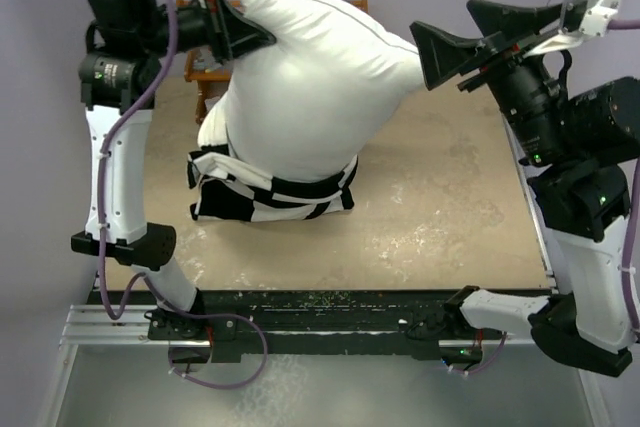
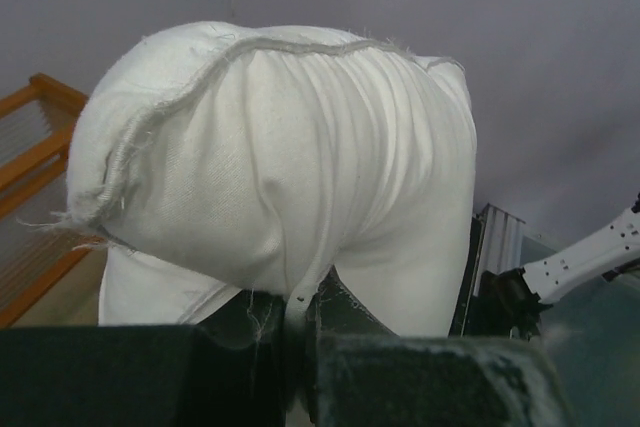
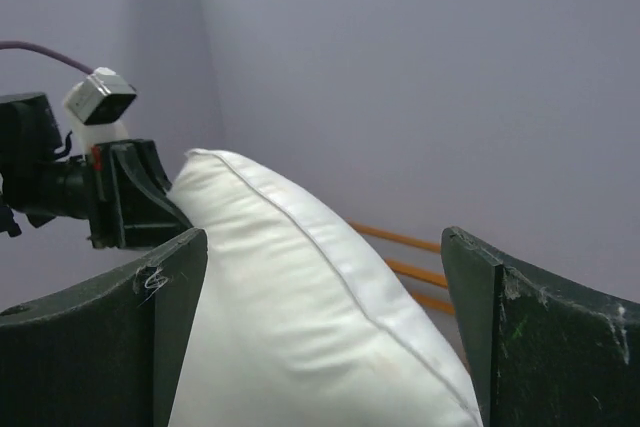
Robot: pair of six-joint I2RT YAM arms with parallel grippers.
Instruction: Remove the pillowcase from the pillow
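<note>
The plain white pillow (image 1: 300,77) hangs upright over the table, and my left gripper (image 1: 258,37) is shut on its upper left corner. In the left wrist view a fold of the pillow (image 2: 290,177) is pinched between the jaws of my left gripper (image 2: 295,312). The black-and-white checkered pillowcase (image 1: 270,192) is bunched around the pillow's bottom end, resting on the table. My right gripper (image 1: 422,55) stands open at the pillow's right corner. In the right wrist view my right gripper (image 3: 322,237) has its fingers spread either side of the pillow (image 3: 300,327) without squeezing it.
A wooden rack (image 1: 205,72) stands behind the pillow at the back left, also seen as the orange slats of the rack (image 3: 400,242) against the purple wall. The beige tabletop (image 1: 440,207) stretches right of the pillowcase. The arm bases sit on the black rail (image 1: 330,312) at the near edge.
</note>
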